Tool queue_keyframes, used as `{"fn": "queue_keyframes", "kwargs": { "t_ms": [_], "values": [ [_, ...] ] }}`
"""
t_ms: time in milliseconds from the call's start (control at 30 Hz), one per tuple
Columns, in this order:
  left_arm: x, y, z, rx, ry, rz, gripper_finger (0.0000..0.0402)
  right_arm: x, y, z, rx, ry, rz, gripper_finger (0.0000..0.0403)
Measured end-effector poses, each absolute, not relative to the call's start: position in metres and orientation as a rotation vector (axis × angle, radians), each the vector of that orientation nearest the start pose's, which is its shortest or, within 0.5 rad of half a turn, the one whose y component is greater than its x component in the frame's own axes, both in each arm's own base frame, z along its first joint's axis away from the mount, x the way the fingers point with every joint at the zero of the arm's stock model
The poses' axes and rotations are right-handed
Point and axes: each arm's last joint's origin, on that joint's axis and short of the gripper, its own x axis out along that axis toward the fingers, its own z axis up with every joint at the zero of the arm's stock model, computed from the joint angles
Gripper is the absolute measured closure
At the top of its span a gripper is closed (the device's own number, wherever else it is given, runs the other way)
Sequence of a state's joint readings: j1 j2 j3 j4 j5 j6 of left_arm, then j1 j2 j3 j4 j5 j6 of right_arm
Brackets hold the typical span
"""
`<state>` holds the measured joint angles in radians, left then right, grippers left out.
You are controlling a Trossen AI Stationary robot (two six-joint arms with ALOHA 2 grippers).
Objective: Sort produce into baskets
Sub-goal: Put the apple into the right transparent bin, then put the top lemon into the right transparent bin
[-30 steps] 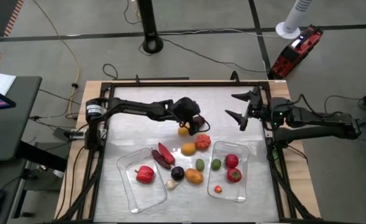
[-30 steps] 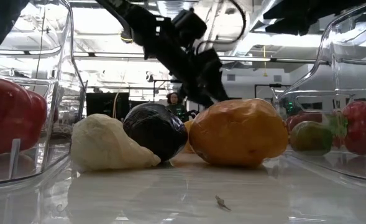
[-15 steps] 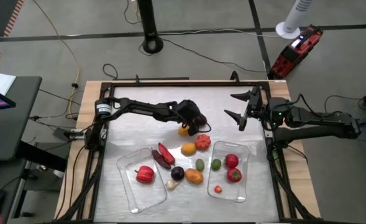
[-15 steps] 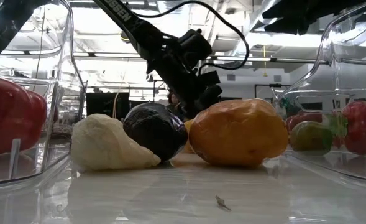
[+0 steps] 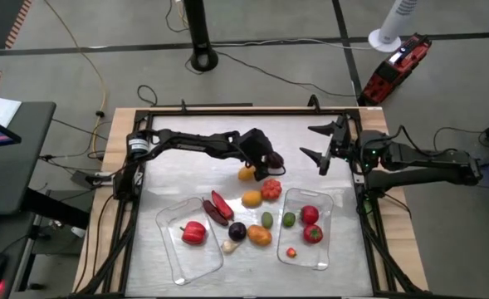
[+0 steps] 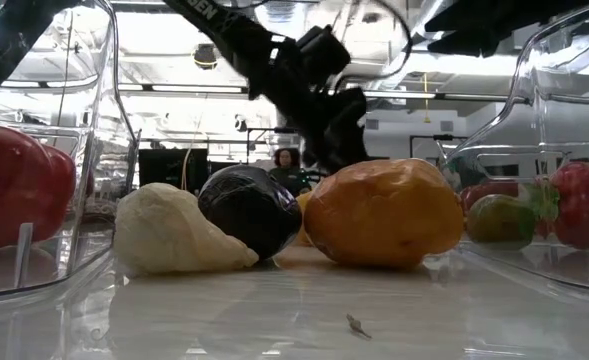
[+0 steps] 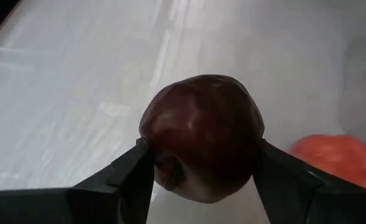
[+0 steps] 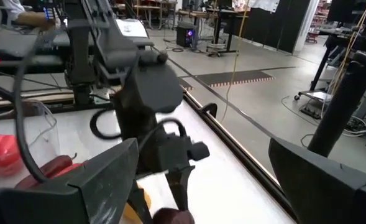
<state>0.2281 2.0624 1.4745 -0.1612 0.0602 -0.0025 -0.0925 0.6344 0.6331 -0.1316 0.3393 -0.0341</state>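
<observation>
My left gripper (image 5: 269,166) is at the table's middle, shut on a dark red round fruit (image 7: 201,146). My right gripper (image 5: 323,148) is open and empty at the far right, above the table. Loose produce lies between the two clear baskets: a yellow-orange piece (image 5: 246,174), a red-orange tomato (image 5: 271,189), an orange piece (image 5: 251,199), a red chili (image 5: 219,208), a green piece (image 5: 266,219), a dark purple piece (image 6: 249,208), an orange piece (image 6: 384,212) and a pale garlic (image 6: 174,232). The left basket (image 5: 171,249) holds a red pepper (image 5: 193,232). The right basket (image 5: 325,249) holds several red and green pieces. My left gripper pinches the dark red fruit's two opposite sides (image 7: 151,149) between its two fingers, one finger (image 7: 130,174) on each side of its widest part. The fingers slant down from the table's left. The fruit is clear of the table.
The table has a dark raised frame (image 5: 227,110) around it. Free table top lies along the far side (image 5: 194,129) and between the two grippers. The loose produce crowds the strip between the baskets. A person shows far off in the room (image 6: 286,160).
My left gripper has dipped toward the table and come up again, shifting a little toward the table's right edge. My right arm has kept still.
</observation>
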Motion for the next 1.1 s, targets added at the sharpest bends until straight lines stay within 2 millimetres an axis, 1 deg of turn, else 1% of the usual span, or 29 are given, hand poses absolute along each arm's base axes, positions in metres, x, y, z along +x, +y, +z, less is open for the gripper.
{"fn": "queue_keyframes", "kwargs": {
  "t_ms": [100, 333, 400, 467, 600, 700, 767, 867, 1000, 1100],
  "values": [
    [0.450, 0.088, 0.202, -0.076, 0.731, 0.107, 0.0183, 0.140, -0.023, 0.308, -0.049, 0.137, -0.432, 0.0017],
    [0.471, 0.047, 0.244, 0.009, 0.613, 0.013, 0.0183, 0.121, -0.021, 0.313, -0.021, 0.093, -0.436, 0.0017],
    [0.474, 0.033, 0.256, 0.026, 0.576, -0.039, 0.0183, 0.116, -0.021, 0.314, -0.011, 0.088, -0.436, 0.0017],
    [0.477, 0.013, 0.263, 0.053, 0.549, -0.104, 0.0183, 0.113, -0.020, 0.314, -0.010, 0.081, -0.437, 0.0017],
    [0.477, -0.020, 0.264, 0.083, 0.547, -0.189, 0.0182, 0.111, -0.020, 0.315, 0.002, 0.072, -0.437, 0.0017],
    [0.476, -0.037, 0.262, 0.087, 0.555, -0.198, 0.0174, 0.113, -0.020, 0.314, 0.006, 0.078, -0.437, 0.0017],
    [0.474, -0.045, 0.258, 0.092, 0.568, -0.172, 0.0160, 0.115, -0.020, 0.314, 0.007, 0.082, -0.437, 0.0017],
    [0.473, -0.049, 0.254, 0.072, 0.590, -0.163, 0.0120, 0.117, -0.021, 0.315, 0.009, 0.073, -0.437, 0.0017],
    [0.474, -0.047, 0.254, 0.066, 0.590, -0.148, 0.0058, 0.120, -0.021, 0.315, 0.009, 0.067, -0.436, 0.0017],
    [0.469, -0.041, 0.254, 0.090, 0.648, -0.092, 0.0035, 0.121, -0.021, 0.315, 0.008, 0.074, -0.437, 0.0017]
  ]
}}
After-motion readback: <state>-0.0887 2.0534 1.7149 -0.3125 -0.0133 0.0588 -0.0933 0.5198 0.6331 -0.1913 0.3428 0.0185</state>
